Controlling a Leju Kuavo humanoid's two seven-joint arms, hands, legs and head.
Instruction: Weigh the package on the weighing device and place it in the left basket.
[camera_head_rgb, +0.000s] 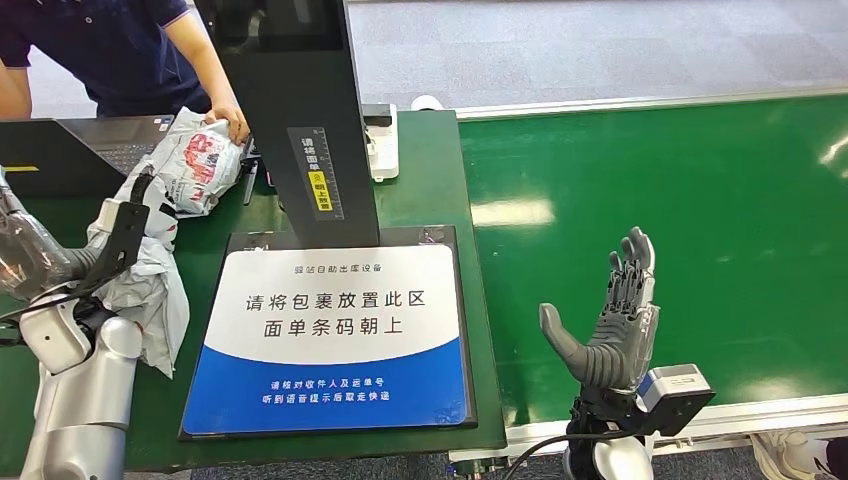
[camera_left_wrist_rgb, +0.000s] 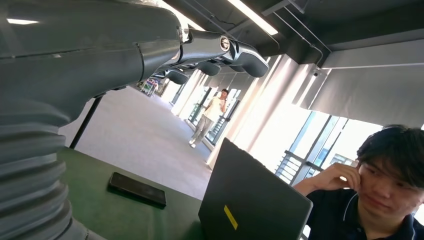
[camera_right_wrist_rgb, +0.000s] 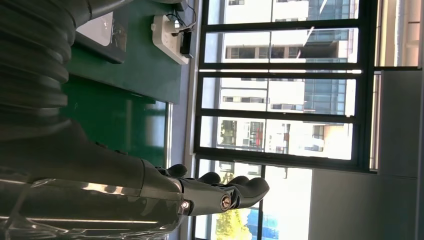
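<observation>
Package (camera_head_rgb: 200, 160) = crumpled plastic mailer, white w/ red print, lying on the desk (camera_head_rgb: 420, 170) at far left, just beside the scale's black upright post, not on the weighing plate (camera_head_rgb: 330, 340). A person's hand (camera_head_rgb: 232, 122) rests on its top edge. A second white bag (camera_head_rgb: 150, 290) hangs bunched by the left arm, just left of the plate.

Handling, as a guess: soft poly bag, light, limp, prob. slippery; it'll sag and fold when lifted, nothing stiff to lever against. Best hold looks like a broad pinch across the bunched middle or a gathered fold, not a loose corner, which would likely slip or let the contents swing. Doesn't look fragile.

Orientation: long axis runs roughly diagonal, from near-left toward far-right, the far end up by the person's hand. Printed face mostly up and tilted toward the camera; label position too creased to tell.

Left robot hand (camera_left_wrist_rgb: 210, 55): wrist view shows dark fingers curved but separated, nothing between them, so spread and empty. Right robot hand (camera_head_rgb: 610, 320): raised over the green belt (camera_head_rgb: 700, 200), pointing up, fingers apart and straight, holding nothing, well apart from the package.

Weighing not yet done; plate bare. Left basket not seen.
</observation>
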